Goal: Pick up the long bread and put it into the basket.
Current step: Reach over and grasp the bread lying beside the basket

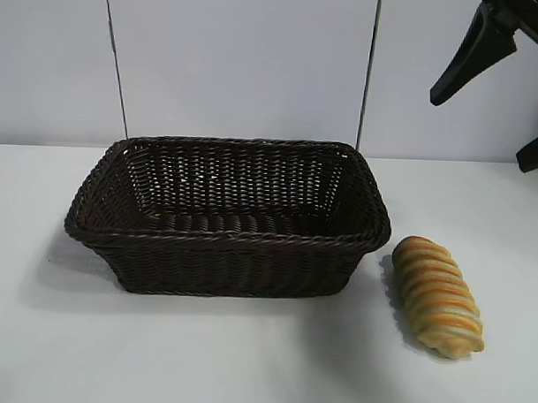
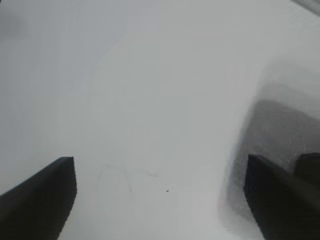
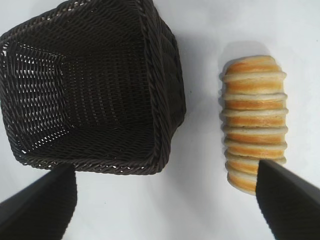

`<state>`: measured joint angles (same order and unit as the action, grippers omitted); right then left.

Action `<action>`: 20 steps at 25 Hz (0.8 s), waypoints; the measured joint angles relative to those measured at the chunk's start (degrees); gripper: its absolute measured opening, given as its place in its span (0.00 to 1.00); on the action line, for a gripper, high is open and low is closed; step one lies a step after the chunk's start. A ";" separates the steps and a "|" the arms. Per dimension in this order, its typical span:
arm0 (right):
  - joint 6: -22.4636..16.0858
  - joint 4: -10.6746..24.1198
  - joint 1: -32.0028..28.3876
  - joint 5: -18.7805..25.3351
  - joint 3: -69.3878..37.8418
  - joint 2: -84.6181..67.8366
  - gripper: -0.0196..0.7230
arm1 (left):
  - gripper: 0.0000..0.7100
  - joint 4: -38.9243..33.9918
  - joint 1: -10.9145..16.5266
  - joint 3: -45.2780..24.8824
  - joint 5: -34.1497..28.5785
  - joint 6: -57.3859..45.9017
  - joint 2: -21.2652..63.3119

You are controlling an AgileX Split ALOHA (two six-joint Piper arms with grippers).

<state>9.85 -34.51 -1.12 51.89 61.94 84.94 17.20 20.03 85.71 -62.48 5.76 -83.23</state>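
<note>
The long bread [image 1: 438, 296], a golden loaf with orange-brown ridges, lies on the white table just right of the basket [image 1: 223, 238]. The dark brown wicker basket is empty. My right gripper [image 1: 481, 131] hangs open high at the back right, well above and behind the bread. In the right wrist view the right gripper [image 3: 165, 172] is open over bare table, with the basket [image 3: 160, 90] on one side and the bread [image 3: 255, 115] on the other, one finger overlapping the loaf's end. My left gripper [image 2: 160, 165] is open over bare table, holding nothing, and is out of the exterior view.
The white table [image 1: 246, 360] runs in front of the basket and the bread. A pale wall with two thin vertical cables [image 1: 116, 63] stands behind the basket.
</note>
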 joint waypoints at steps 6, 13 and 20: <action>0.55 0.00 0.00 0.04 0.00 0.00 0.96 | 0.93 0.69 -2.61 0.00 -0.73 3.48 11.53; 0.99 0.00 0.00 0.04 0.00 0.00 0.96 | 0.93 -14.01 -19.26 0.00 -3.39 1.65 23.66; 1.77 0.00 0.00 0.04 0.00 0.00 0.96 | 0.93 -22.76 -21.08 -5.93 -4.70 -4.12 39.99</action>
<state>11.62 -34.51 -1.12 51.93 61.94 84.94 -5.55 -1.05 79.77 -67.18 1.63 -43.24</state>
